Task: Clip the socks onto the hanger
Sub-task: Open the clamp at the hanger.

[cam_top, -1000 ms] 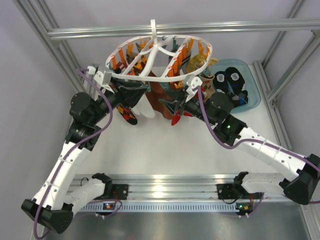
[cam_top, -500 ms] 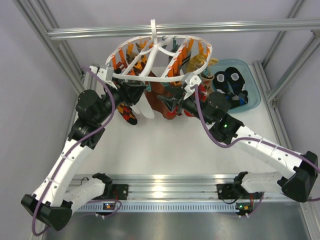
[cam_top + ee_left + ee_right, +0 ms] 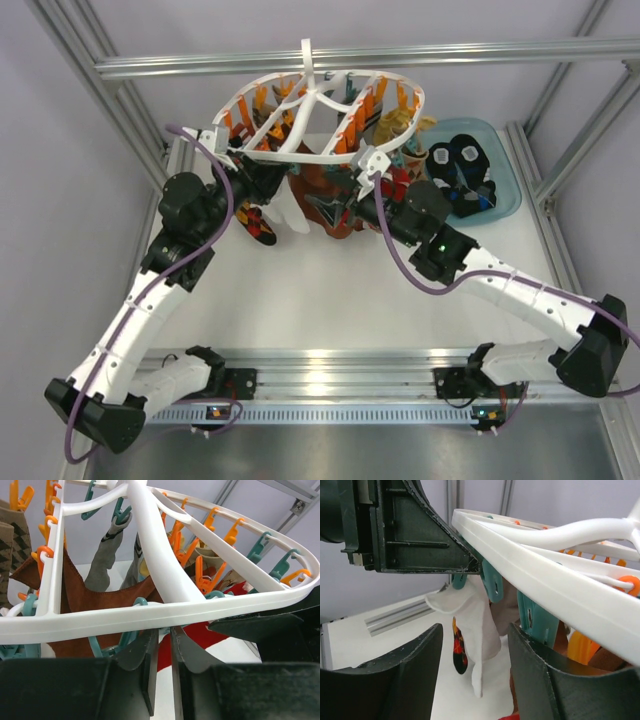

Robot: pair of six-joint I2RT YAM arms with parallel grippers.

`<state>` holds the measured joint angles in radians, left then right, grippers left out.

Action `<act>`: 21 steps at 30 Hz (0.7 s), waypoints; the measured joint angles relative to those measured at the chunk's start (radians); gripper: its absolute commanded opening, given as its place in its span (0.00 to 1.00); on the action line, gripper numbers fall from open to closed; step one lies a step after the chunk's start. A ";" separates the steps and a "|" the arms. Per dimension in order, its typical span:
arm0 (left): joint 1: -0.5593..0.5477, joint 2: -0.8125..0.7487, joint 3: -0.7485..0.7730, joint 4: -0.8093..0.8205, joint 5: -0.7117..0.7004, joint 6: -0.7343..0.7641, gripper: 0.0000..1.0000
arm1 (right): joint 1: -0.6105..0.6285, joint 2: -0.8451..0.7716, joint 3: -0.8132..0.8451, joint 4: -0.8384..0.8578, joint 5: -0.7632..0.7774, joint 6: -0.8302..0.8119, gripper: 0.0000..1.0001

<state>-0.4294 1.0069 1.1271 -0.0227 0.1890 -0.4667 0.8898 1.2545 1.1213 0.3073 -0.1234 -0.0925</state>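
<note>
While both sit under hanger (image 3: 165, 612) rim, I see left gripper (image 3: 164, 639) narrow, nearly closed; right gripper (image 3: 475, 630) wide, teal clip (image 3: 492, 582) just above its gap.

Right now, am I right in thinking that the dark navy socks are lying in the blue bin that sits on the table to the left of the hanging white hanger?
Not quite. The blue bin holding the dark navy socks sits to the right of the hanging white hanger, not to its left. The top external view shows this. The rest of your statement is correct: the socks are lying in the bin on the table.
</note>
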 measured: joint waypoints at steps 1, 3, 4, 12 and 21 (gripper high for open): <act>-0.001 -0.001 0.002 0.000 0.000 0.001 0.17 | 0.000 0.004 0.004 0.001 -0.003 -0.003 0.56; -0.002 -0.003 0.005 -0.004 0.000 0.008 0.09 | 0.001 0.012 0.012 0.006 -0.009 -0.011 0.59; -0.002 -0.004 0.005 -0.006 0.000 0.013 0.06 | 0.004 0.018 0.014 0.013 -0.011 -0.017 0.60; -0.003 -0.021 0.005 -0.009 0.008 0.021 0.01 | 0.015 0.059 0.046 0.042 -0.026 -0.048 0.68; -0.003 -0.030 0.005 -0.011 0.046 0.021 0.00 | 0.015 0.095 0.058 0.073 -0.035 -0.061 0.63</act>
<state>-0.4328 0.9771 1.1316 -0.0334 0.2348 -0.4461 0.9051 1.3491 1.1793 0.3805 -0.1585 -0.1535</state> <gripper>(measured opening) 0.046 0.633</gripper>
